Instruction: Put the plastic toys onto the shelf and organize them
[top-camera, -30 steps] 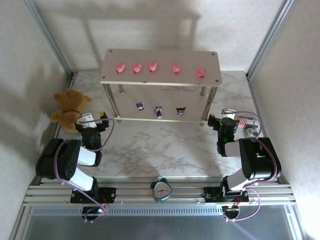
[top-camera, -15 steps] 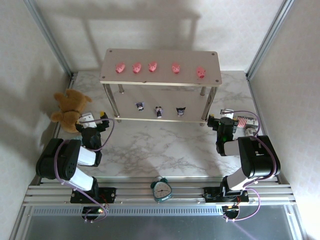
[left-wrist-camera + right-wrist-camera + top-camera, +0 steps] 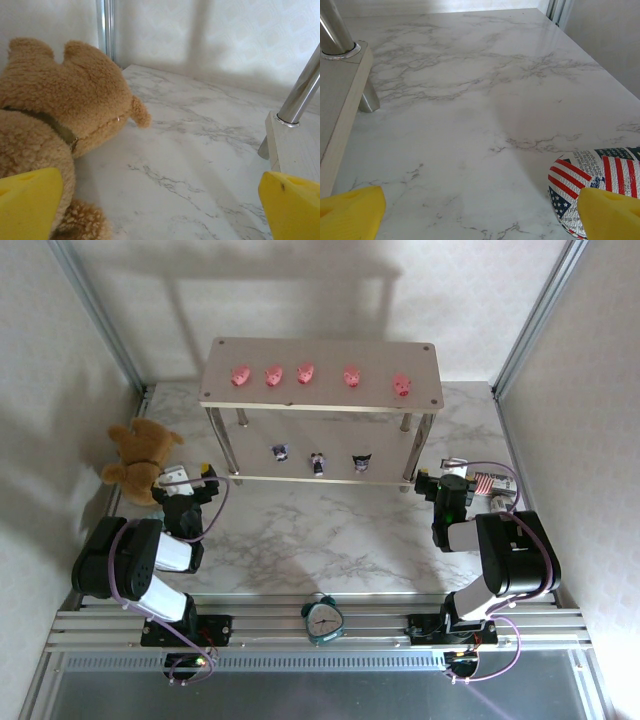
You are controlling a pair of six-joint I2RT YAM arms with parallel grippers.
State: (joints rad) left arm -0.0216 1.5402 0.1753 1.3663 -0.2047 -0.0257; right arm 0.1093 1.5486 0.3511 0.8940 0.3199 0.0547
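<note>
The shelf (image 3: 322, 397) stands at the back middle of the marble table. Several pink pig toys (image 3: 305, 373) sit in a row on its top board. Three purple-and-white figurines (image 3: 317, 462) stand on the lower board. My left gripper (image 3: 187, 483) hovers by the shelf's left end, open and empty (image 3: 160, 210), with the teddy bear on its left and the shelf's leg (image 3: 300, 85) on its right. My right gripper (image 3: 446, 481) sits by the shelf's right end, open and empty (image 3: 480, 215), over bare marble beside the lower board (image 3: 340, 115).
A brown teddy bear (image 3: 140, 455) lies at the left wall, close to my left fingers (image 3: 27, 200). A flag-patterned object (image 3: 495, 483) lies right of my right gripper (image 3: 592, 185). A teal alarm clock (image 3: 323, 620) stands on the front rail between the arm bases.
The right arm has barely moved. The left arm and all the toys stay as they were.
</note>
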